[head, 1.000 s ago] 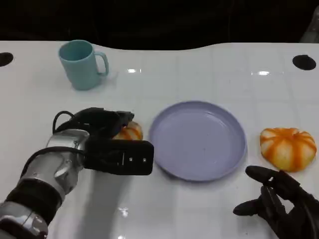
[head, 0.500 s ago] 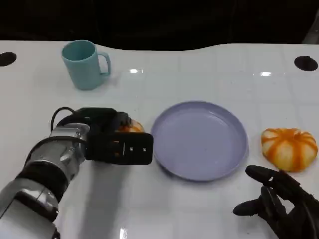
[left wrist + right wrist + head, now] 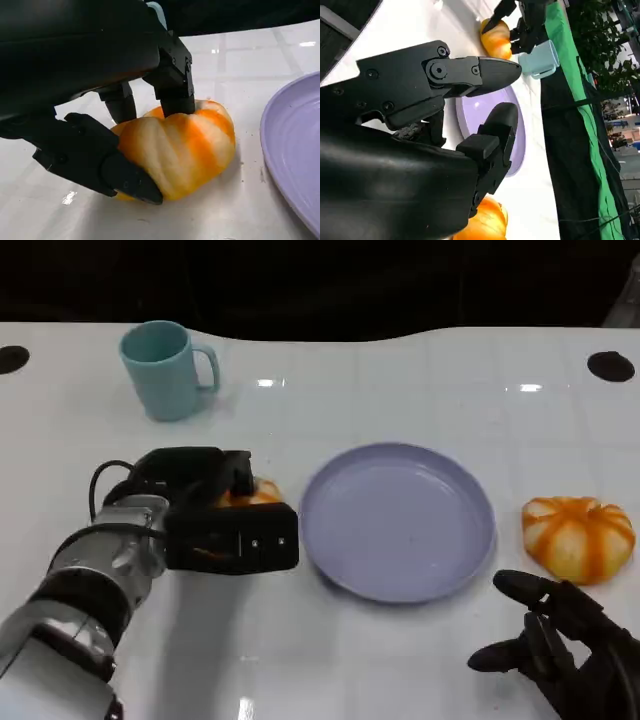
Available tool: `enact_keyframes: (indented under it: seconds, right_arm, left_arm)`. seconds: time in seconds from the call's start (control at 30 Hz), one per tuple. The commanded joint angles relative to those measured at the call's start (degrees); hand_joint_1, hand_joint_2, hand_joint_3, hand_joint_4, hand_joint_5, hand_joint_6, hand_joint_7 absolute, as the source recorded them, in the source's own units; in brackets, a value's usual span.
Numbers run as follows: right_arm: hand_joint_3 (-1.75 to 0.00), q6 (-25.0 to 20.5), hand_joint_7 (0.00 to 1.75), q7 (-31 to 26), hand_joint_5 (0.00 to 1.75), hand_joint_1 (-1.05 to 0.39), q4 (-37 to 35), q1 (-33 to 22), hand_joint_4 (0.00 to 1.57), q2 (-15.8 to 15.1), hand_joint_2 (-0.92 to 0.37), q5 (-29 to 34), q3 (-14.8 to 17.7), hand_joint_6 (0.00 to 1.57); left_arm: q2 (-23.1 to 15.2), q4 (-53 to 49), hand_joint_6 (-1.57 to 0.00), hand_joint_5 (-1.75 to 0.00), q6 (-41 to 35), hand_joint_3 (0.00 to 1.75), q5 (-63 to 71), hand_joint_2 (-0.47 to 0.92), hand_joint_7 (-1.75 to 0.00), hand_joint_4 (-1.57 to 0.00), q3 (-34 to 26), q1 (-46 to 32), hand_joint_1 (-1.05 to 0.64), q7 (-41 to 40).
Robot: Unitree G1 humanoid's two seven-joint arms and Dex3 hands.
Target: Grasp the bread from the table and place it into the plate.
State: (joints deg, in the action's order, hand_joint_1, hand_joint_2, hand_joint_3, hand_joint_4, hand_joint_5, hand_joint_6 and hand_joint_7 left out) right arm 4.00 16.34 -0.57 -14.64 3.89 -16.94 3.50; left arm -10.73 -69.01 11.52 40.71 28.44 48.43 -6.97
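A: Where does the bread sit relative to the left hand?

B: In the head view the left hand [image 3: 215, 515] lies at centre left of the frame, and a small orange-and-cream bread [image 3: 252, 494] peeks out just behind its black shell, on the white table [image 3: 400, 660]. The left wrist view gives the closer look: the bread [image 3: 182, 145] rests on the table with black fingers [image 3: 95, 157] pressed against its near side and others touching its top and far side, so the hand is clamped around it.

A: Is it lifted?

B: No. Its underside meets the table in the left wrist view.

A: And the plate?

B: The lavender plate [image 3: 398, 521] sits at the middle of the head view, just right of the hand and bread. Its rim [image 3: 295, 150] shows at the right edge of the left wrist view, near the bread but apart from it.

A: What about the right hand?

B: The right hand [image 3: 560, 645] is at the lower right of the head view, its fingers spread and holding nothing, low by the table. A second, larger orange bread [image 3: 578, 536] lies just above it in the frame, to the right of the plate.

A: Anything else on the table?

B: A teal mug [image 3: 165, 368] stands upright at the upper left, well apart from the hand.
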Motion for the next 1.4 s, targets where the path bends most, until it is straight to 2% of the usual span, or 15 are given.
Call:
enact_keyframes:
  seconds: [0.03, 0.1, 0.2, 0.4, 0.63, 0.8, 0.93, 1.03, 1.2, 1.23, 1.3, 1.4]
  right_arm:
    - [-0.32, -0.02, 0.58, -0.39, 1.05, -0.78, 0.22, -0.09, 0.78, -0.86, -0.92, 0.20, 0.38, 0.85]
    - [-0.32, 0.08, 0.58, -0.32, 1.05, -0.78, 0.17, -0.09, 0.78, -0.91, -0.92, 0.28, 0.35, 0.85]
    - [-0.32, 0.51, 0.58, -0.17, 1.06, -0.78, -0.36, 0.17, 0.77, -1.13, -0.92, 0.60, 0.41, 0.84]
    - [-0.33, 0.17, 0.60, -0.48, 1.07, -0.78, -0.48, 0.35, 0.77, -0.99, -0.92, 0.59, 0.53, 0.86]
    - [-0.33, 0.42, 0.60, 0.25, 1.08, -0.78, -1.45, 0.80, 0.77, -1.24, -0.92, -0.04, 1.06, 0.86]
    - [-0.33, -0.16, 0.61, -0.07, 1.09, -0.79, -0.96, 0.73, 0.77, -1.28, -0.92, 0.33, 0.85, 0.86]
    - [-0.32, -0.59, 0.61, -0.04, 1.10, -0.79, -0.54, 0.53, 0.77, -1.11, -0.92, -0.19, 0.79, 0.86]
    - [-0.32, -0.11, 0.61, 0.06, 1.10, -0.78, -0.62, 0.35, 0.77, -1.03, -0.92, -0.20, 0.79, 0.87]
    - [-0.32, -0.05, 0.62, 0.04, 1.10, -0.78, -0.63, 0.32, 0.77, -1.06, -0.92, -0.25, 0.75, 0.87]
    - [-0.32, 0.37, 0.62, 0.23, 1.10, -0.78, -0.83, 0.30, 0.77, -1.14, -0.92, -0.09, 0.67, 0.87]
    - [-0.32, 0.97, 0.60, 0.59, 1.10, -0.77, -1.07, 0.22, 0.77, -1.20, -0.92, 0.01, 0.53, 0.84]
    - [-0.33, 1.50, 0.60, 0.60, 1.10, -0.77, -1.25, 0.23, 0.76, -1.09, -0.92, 0.21, 0.41, 0.83]
  left_arm:
    - [-1.37, 2.49, -0.64, -1.75, 4.36, 0.91, -5.80, 0.63, -1.75, -0.83, -5.25, -1.57, -0.14, -5.93]
    - [-1.53, 2.87, -0.65, -1.75, 5.12, 1.08, -6.92, 0.55, -1.75, -0.84, -6.09, -1.73, -0.13, -6.35]
    - [-1.20, 4.30, -0.69, -1.75, 4.94, 1.21, -10.29, 0.52, -1.75, -0.86, -9.04, -1.78, -0.14, -6.07]
    - [-0.61, 7.93, -0.70, -1.75, 3.14, 1.24, -13.78, 0.52, -1.75, -0.87, -11.76, -1.70, -0.11, -3.84]
    - [0.59, 13.55, -0.70, -1.75, 7.46, 1.28, -12.48, 0.46, -1.75, -0.87, -9.12, 0.70, -0.08, -1.59]
    - [2.07, 14.68, -0.70, -1.75, 10.60, 1.28, -10.85, 0.43, -1.75, -0.86, -6.60, 2.35, -0.10, -0.02]
    - [3.34, 14.57, -0.68, -1.75, 12.09, 1.18, -9.05, 0.42, -1.75, -0.85, -4.27, 3.46, -0.10, 0.83]
    - [4.68, 13.01, -0.71, -1.75, 13.96, 1.21, -9.79, 0.50, -1.75, -0.88, -3.43, 4.42, -0.15, 4.51]
    - [4.90, 12.35, -0.72, -1.75, 14.64, 1.22, -9.83, 0.51, -1.75, -0.88, -3.63, 4.73, -0.17, 5.28]
    - [6.25, 10.73, -0.72, -1.75, 14.45, 1.22, -8.96, 0.51, -1.75, -0.88, -2.42, 5.65, -0.17, 6.11]
    - [8.29, 8.07, -0.73, -1.75, 13.89, 1.10, -7.45, 0.59, -1.75, -0.88, -0.49, 7.17, -0.18, 6.96]
    - [9.37, 5.64, -0.73, -1.75, 13.74, 1.07, -6.57, 0.61, -1.75, -0.88, 0.31, 8.13, -0.18, 6.30]
